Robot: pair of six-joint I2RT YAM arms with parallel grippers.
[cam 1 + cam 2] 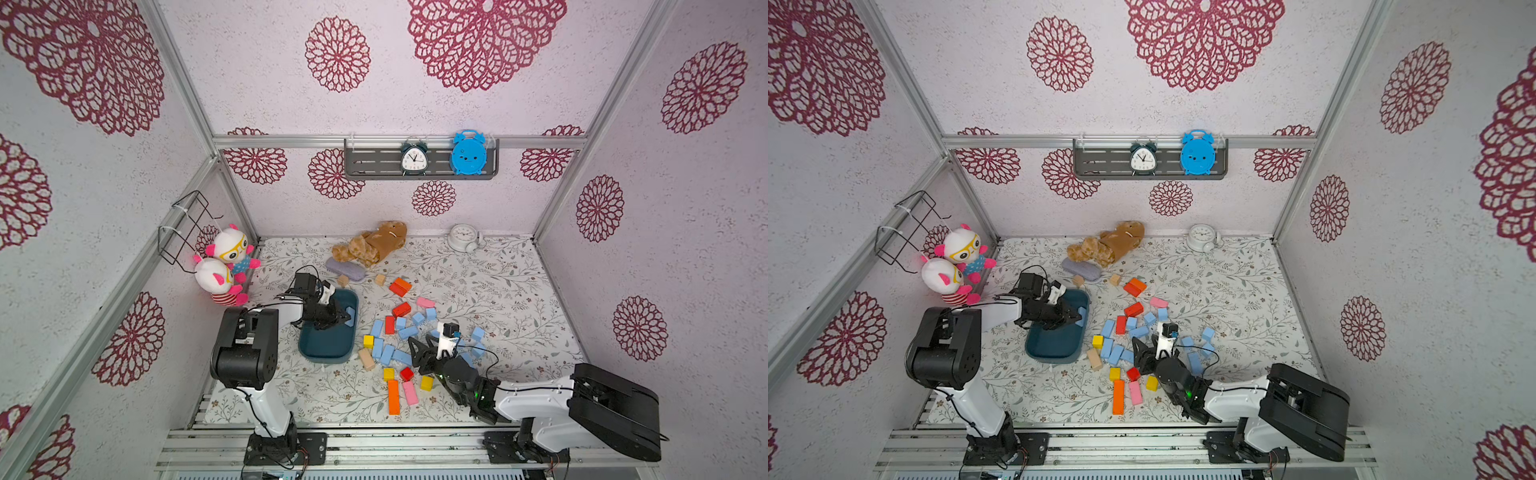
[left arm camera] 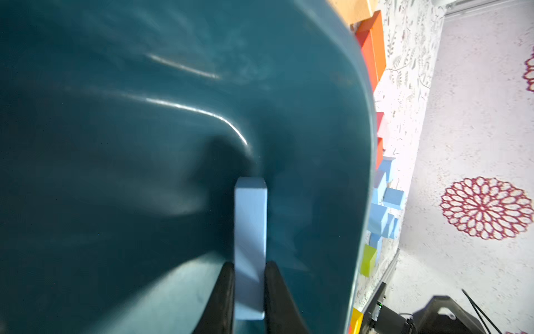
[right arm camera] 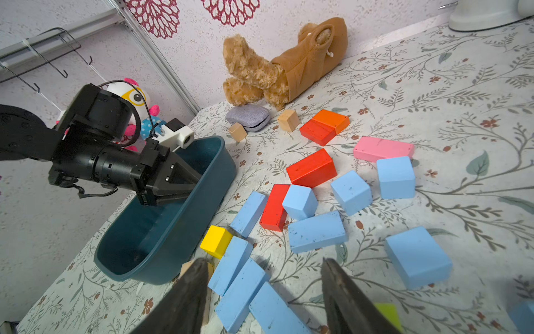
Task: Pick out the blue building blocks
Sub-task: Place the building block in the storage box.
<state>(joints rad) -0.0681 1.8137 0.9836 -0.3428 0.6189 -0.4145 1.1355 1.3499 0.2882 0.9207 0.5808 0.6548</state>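
Several light blue blocks lie scattered mid-table among other colours; in the right wrist view they include a long brick (image 3: 316, 231) and a cube (image 3: 351, 192). My left gripper (image 2: 250, 266) reaches inside the dark teal tray (image 1: 328, 353) and is shut on one blue brick (image 2: 250, 219), which sticks out past the fingertips close to the tray wall. In both top views this brick (image 1: 351, 312) (image 1: 1082, 312) shows at the tray's right side. My right gripper (image 3: 264, 261) hangs open above a row of blue bricks (image 3: 241, 292), holding nothing.
Red (image 3: 312, 167), orange (image 3: 332, 120), pink (image 3: 383, 149), yellow (image 3: 216, 240) and tan (image 3: 288, 120) blocks mix with the blue ones. A brown teddy (image 1: 374, 245), a grey pouch (image 1: 345, 269) and a white clock (image 1: 463, 237) lie at the back. Plush toys (image 1: 226, 266) hang at the left wall.
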